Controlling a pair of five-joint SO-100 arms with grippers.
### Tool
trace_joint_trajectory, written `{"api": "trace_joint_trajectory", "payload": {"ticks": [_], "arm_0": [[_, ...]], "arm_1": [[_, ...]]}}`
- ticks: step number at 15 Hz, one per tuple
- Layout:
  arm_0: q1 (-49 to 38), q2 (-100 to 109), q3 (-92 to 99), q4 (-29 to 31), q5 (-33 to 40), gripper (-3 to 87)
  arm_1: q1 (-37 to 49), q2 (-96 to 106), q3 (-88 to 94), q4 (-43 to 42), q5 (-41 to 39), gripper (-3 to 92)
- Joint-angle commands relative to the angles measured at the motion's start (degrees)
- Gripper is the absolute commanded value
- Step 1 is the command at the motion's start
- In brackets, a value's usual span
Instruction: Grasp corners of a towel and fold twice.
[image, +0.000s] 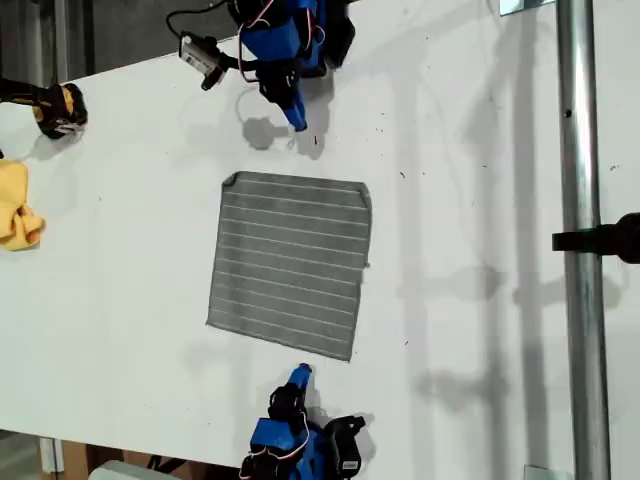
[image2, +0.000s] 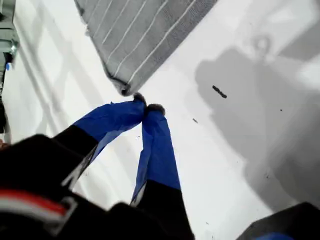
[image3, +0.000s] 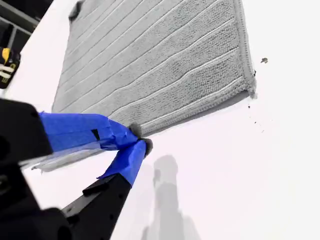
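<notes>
Both your first gripper (image2: 146, 106) and second gripper (image3: 139, 137) sit clenched and empty beside the towel (image: 290, 263), so dive without opening and you'll shove its edge, not pinch corners.

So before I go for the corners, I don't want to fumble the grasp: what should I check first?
1. Towel spread flat: ok, apart from one curled corner.
2. My first claw open: not ok, shut.
3. My second claw open: not ok, shut.
4. First claw at a corner: ok, its tips are just short of the curled corner.
5. Second claw at a corner: not ok, it sits along the edge, and the nearest corner is off to one side.
6. Yellow cloth out of the way: ok, well apart.
</notes>
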Motion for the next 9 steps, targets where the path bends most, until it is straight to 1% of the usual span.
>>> {"api": "trace_joint_trajectory", "payload": {"ticks": [1, 3, 6, 8, 9], "arm_0": [[-0.88, 0.26, 0.26, 0.26, -0.44, -1.3], [-0.97, 0.26, 0.26, 0.26, -0.35, -1.2], [-1.05, 0.26, 0.26, 0.26, -0.26, -1.1], [-0.97, 0.26, 0.26, 0.26, -0.44, -1.1], [-0.97, 0.26, 0.26, 0.26, -0.44, -1.1]], "arm_1": [[-1.05, -0.62, -7.73, 2.02, -1.14, -0.1], [-2.9, -6.24, -12.57, 1.05, -1.49, -0.1], [-6.24, -18.46, -18.37, -5.1, -3.96, -0.1], [-8.0, -25.84, -22.68, -9.32, -8.96, -0.1], [-8.53, -29.36, -25.66, -9.67, -11.78, -0.1]]}}
